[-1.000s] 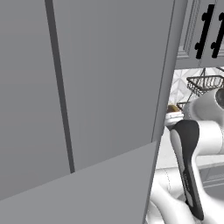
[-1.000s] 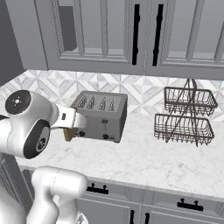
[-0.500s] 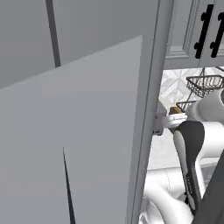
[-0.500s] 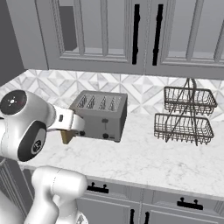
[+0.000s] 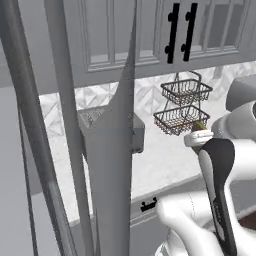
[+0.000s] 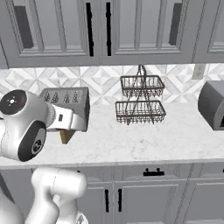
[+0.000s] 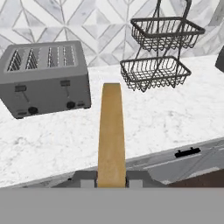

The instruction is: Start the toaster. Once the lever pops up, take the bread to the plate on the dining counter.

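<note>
The arm [image 6: 26, 127] is glossy white, built of fat rounded segments with smooth, bulbous shells. One large joint housing carries a round dark cap with a tiny red mark off to one side, and a dark grey oval inlay sits on its lower face. A white link juts from this housing toward the wrist, bearing a small dark square marking. In the left base view, a white link [image 5: 220, 200] shows a long black stripe with a rounded top running down its length. Lower segments are plain white cylinders with soft shading.
</note>
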